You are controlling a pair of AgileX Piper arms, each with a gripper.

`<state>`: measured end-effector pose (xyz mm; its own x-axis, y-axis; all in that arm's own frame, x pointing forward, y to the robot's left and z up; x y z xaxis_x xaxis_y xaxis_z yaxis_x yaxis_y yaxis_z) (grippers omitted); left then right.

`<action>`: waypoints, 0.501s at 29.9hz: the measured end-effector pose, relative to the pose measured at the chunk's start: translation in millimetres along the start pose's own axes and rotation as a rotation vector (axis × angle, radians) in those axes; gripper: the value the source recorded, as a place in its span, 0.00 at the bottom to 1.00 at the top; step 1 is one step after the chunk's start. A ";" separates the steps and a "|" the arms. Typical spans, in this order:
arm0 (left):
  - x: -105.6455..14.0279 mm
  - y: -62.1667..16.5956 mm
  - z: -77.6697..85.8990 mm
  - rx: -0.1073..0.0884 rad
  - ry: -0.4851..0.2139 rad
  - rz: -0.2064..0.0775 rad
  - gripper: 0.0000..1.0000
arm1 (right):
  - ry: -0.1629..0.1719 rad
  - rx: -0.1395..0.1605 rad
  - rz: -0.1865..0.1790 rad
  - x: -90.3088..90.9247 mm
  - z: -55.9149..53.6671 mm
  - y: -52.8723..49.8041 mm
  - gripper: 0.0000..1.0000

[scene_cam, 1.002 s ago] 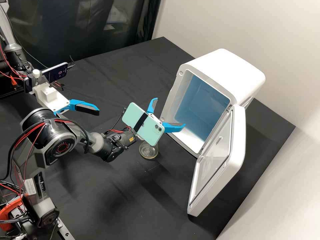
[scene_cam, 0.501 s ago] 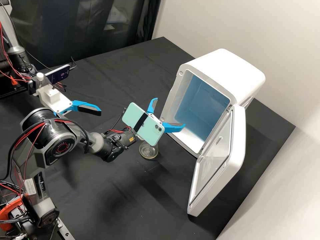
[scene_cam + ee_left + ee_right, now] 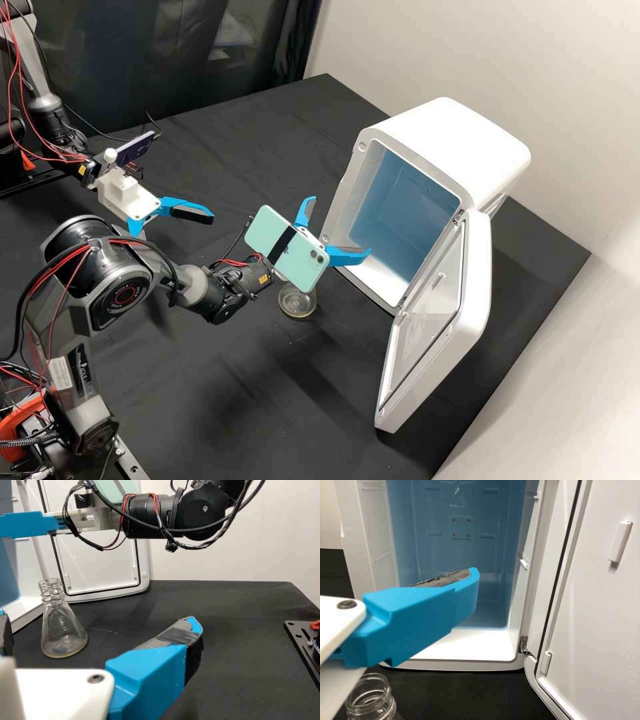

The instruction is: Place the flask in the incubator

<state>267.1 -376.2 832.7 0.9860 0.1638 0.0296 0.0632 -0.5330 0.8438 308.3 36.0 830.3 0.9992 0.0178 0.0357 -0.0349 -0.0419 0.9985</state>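
A clear glass flask (image 3: 297, 301) stands upright on the black bench in front of the open white incubator (image 3: 460, 140), whose inside is blue. My right gripper (image 3: 330, 232) hangs open above the flask, facing the incubator's mouth, with nothing between its fingers. In the right wrist view one blue finger (image 3: 420, 612) crosses the incubator's blue chamber (image 3: 470, 540) and the flask's neck (image 3: 370, 702) shows below. My left gripper (image 3: 175, 219) is open and bare, well to the left of the flask. The left wrist view has the flask (image 3: 61, 627) ahead of that gripper (image 3: 100, 602).
The incubator door (image 3: 433, 320) swings out toward the bench's front right. The right arm (image 3: 165, 510) spans above the flask, carrying a green phone (image 3: 287, 248). A wall runs behind the incubator, and the bench edge (image 3: 533, 313) lies just beyond the door.
My left gripper has moved right and a little farther back, closer to the flask. The right arm, flask and incubator have stayed put.
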 end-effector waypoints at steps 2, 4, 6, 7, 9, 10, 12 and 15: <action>-4.3 -1.3 -3.8 0.007 -0.002 0.002 1.00 | 0.000 0.000 0.000 0.0 0.0 0.0 1.00; -7.7 -2.1 -7.8 0.010 0.002 0.005 1.00 | 0.000 0.000 0.000 0.0 0.0 0.0 1.00; -11.7 -3.0 -13.6 0.004 0.020 0.006 1.00 | 0.000 0.000 0.000 0.0 0.0 0.0 1.00; -12.6 -3.1 -15.0 0.004 0.023 0.007 1.00 | 0.000 0.000 0.000 0.0 0.0 0.0 1.00; -14.3 -3.0 -18.5 -0.012 0.035 0.010 1.00 | 0.000 0.000 0.000 0.0 0.0 0.0 1.00; -14.6 -2.7 -20.0 -0.015 0.039 0.011 1.00 | 0.000 0.000 0.000 0.0 0.0 0.0 1.00; -15.3 -2.0 -22.8 -0.013 0.044 0.013 1.00 | 0.000 0.000 0.000 0.0 0.0 0.0 1.00; -16.5 -1.0 -28.3 -0.032 0.056 0.016 1.00 | 0.000 0.000 0.000 0.0 0.0 0.0 1.00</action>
<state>246.4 -354.9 846.4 0.9767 0.2022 0.0723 0.0417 -0.5091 0.8597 308.3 36.0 830.3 0.9992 0.0178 0.0357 -0.0349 -0.0419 0.9985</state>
